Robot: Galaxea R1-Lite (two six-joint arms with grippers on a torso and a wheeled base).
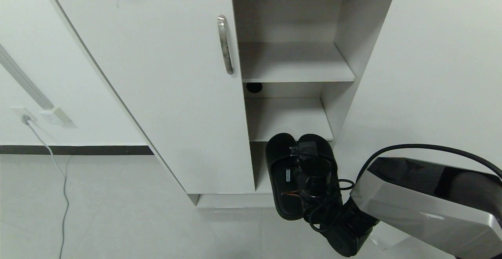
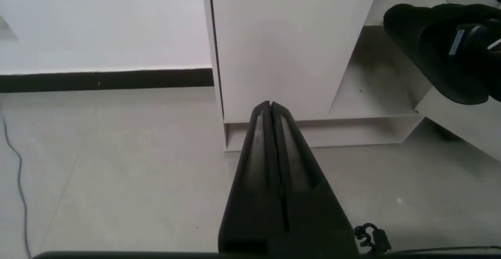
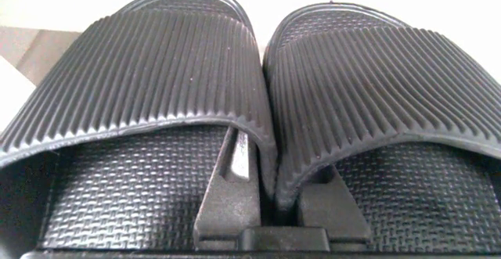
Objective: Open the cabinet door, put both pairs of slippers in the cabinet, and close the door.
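Note:
A pair of black slippers (image 1: 288, 172) hangs side by side in front of the cabinet's lowest compartment, toes toward the cabinet. My right gripper (image 1: 311, 176) is shut on them; in the right wrist view its fingers (image 3: 235, 192) pinch the two ribbed straps (image 3: 156, 71) together where they meet. The same slippers (image 2: 446, 40) show in the left wrist view by the open side. The cabinet's right door (image 1: 431, 75) stands open, the left door (image 1: 157, 75) with its metal handle (image 1: 225, 44) is closed. My left gripper (image 2: 270, 114) is shut on nothing, low over the floor facing the cabinet base.
Two bare white shelves (image 1: 294, 61) (image 1: 288, 118) lie above the bottom compartment. A grey cable (image 1: 62, 196) runs down from a wall socket (image 1: 25, 116) across the tiled floor at the left. The open door edge stands close beside my right arm.

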